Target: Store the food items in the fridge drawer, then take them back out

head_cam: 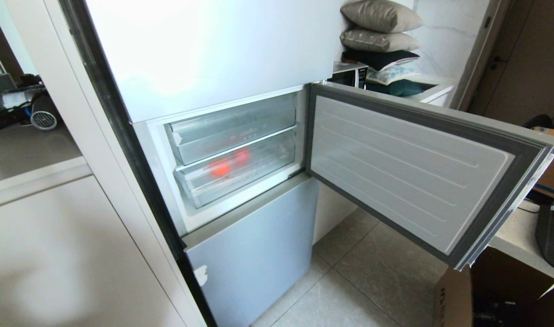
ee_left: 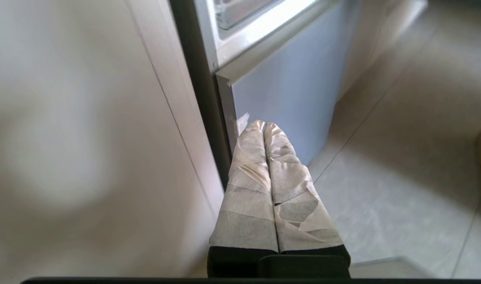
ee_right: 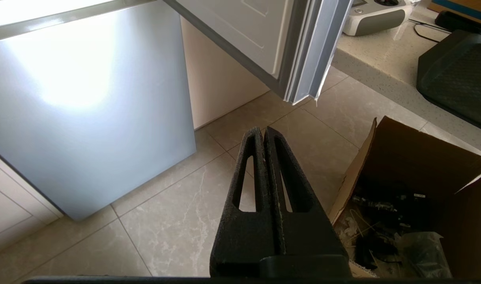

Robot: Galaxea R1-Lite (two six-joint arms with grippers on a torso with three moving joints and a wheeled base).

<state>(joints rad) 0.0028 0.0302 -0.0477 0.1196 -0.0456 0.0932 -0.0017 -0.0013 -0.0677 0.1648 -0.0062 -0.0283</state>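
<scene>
The fridge's middle door (head_cam: 413, 168) stands swung open to the right. Behind it the fridge drawer (head_cam: 258, 175), a clear frosted bin, sits pushed in under a shallower clear tray (head_cam: 231, 129). Two food items show blurred through the drawer's front: an orange-red one (head_cam: 221, 168) and a deeper red one (head_cam: 242, 156) behind it to the right. Neither arm is in the head view. My left gripper (ee_left: 264, 125), fingers wrapped in pale tape, is shut and empty, low beside the fridge's lowest blue-grey panel (ee_left: 287, 86). My right gripper (ee_right: 262, 130) is shut and empty above the floor tiles.
An open cardboard box (ee_right: 414, 185) of dark clutter stands on the floor at the right, under a stone counter (ee_right: 386, 59) that bears a black tray (ee_right: 457, 75). A pale cabinet (head_cam: 67, 254) flanks the fridge's left. Pillows (head_cam: 381, 27) are stacked behind the door.
</scene>
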